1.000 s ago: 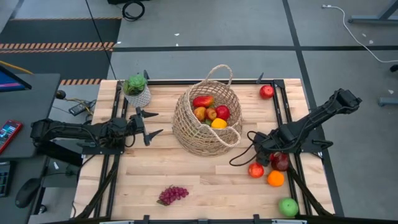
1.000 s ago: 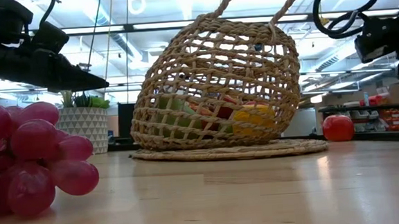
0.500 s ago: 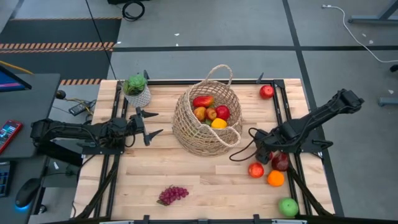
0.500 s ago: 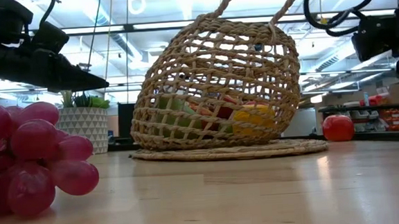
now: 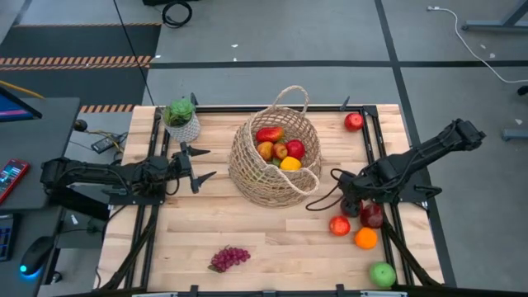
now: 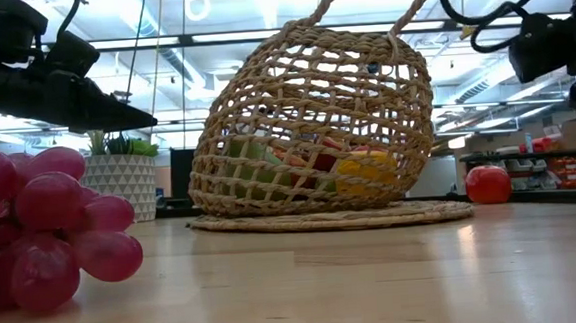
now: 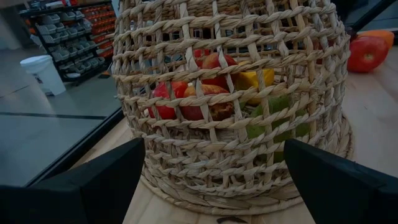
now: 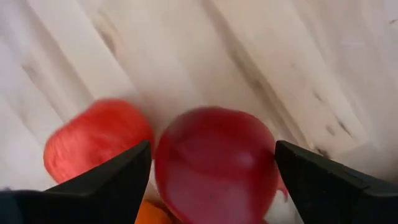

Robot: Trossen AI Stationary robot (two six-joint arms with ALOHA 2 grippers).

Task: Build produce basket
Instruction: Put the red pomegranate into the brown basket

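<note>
- Grapes lie alone at the near table edge, well apart from both arms, and fill the low view's near left corner.
- Green apple sits at the near right corner; an orange and a red apple lie just beyond it, beside each other.
- Right gripper holds a dark red apple, fingers closed on either side of it.
- Risk, as I judge it: the red apple sits right against the target, so one finger may brush it and knock it rolling toward the table edge.
- Risk: a round, smooth apple pinched off-centre could squirt out of the fingers.
- Left gripper waits mid-table, jaws wide open and empty, facing the basket.
- Basket stands mid-table, leaning in the low view, already holding red, yellow and green produce; a drop from the right arm against its rim could tip it further.
- Plant pot stands at the far left.
- Another red apple rests at the far right edge.
</note>
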